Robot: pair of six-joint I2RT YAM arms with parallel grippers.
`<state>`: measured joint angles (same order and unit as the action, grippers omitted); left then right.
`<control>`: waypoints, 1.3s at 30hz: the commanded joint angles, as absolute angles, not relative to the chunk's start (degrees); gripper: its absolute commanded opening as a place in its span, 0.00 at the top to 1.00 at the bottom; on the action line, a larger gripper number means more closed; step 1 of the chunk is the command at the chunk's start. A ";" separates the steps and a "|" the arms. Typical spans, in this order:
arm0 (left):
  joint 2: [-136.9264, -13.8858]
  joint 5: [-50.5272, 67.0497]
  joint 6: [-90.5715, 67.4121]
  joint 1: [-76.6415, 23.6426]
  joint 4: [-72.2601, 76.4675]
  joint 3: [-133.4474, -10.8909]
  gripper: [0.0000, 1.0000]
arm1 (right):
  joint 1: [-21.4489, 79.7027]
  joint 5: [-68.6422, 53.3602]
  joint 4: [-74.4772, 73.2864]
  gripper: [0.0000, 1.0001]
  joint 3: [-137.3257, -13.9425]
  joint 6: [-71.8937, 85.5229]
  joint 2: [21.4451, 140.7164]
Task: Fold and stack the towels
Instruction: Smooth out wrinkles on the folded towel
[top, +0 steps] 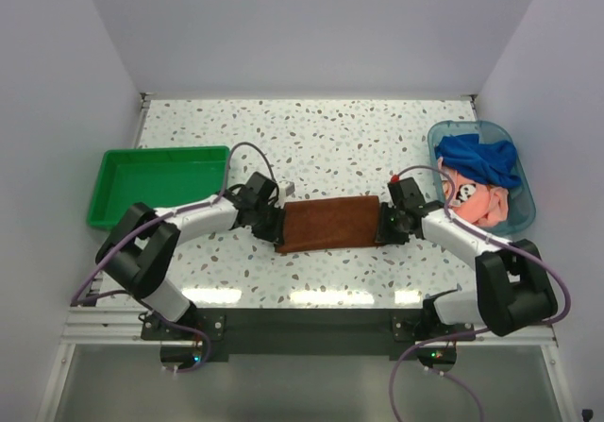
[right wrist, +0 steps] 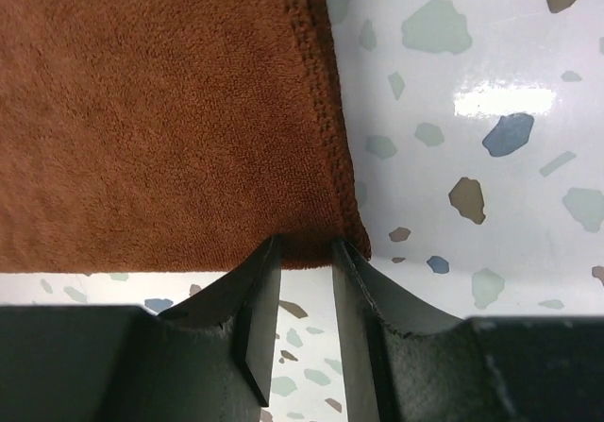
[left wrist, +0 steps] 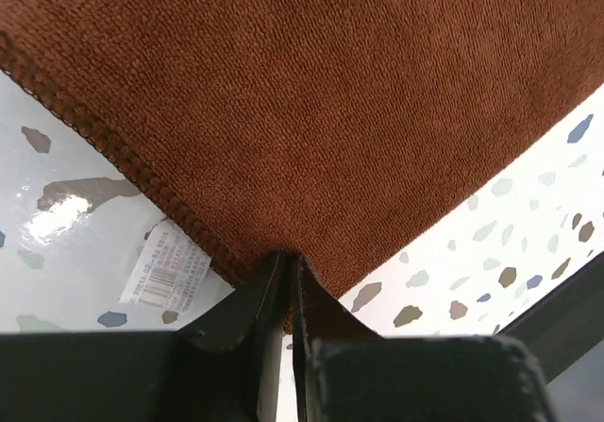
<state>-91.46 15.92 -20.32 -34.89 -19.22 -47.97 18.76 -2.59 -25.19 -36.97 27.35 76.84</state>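
Brown towel is lying flat on the table, my left gripper pinching one corner, while my right gripper is sitting half-apart at another, hold unclear, so that corner is maybe slipping free when lifting.

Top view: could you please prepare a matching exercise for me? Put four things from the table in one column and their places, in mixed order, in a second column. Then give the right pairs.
Things:
1. brown towel
2. blue towel
3. tray
4. tub

Places:
A. left side of the table
B. right side of the table
C. middle of the table
D. inside the tub

Pairs: 1-C, 2-D, 3-A, 4-B
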 commanded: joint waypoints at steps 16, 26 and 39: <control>-82.26 5.80 -24.79 -34.72 -18.20 -52.63 0.45 | 17.14 -1.67 -24.53 0.68 -49.56 22.06 78.20; -95.52 10.19 -25.84 -28.40 -5.91 -54.50 0.59 | 14.94 -5.98 -12.40 0.75 -55.28 24.08 94.03; -104.94 14.50 -29.79 -25.22 1.23 -56.95 0.58 | 11.08 -2.11 -13.00 0.75 -65.73 20.83 110.65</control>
<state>-102.41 12.95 -27.31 -25.34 -1.78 -55.46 13.19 -5.67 -12.12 -63.64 22.52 106.02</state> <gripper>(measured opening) 0.415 0.251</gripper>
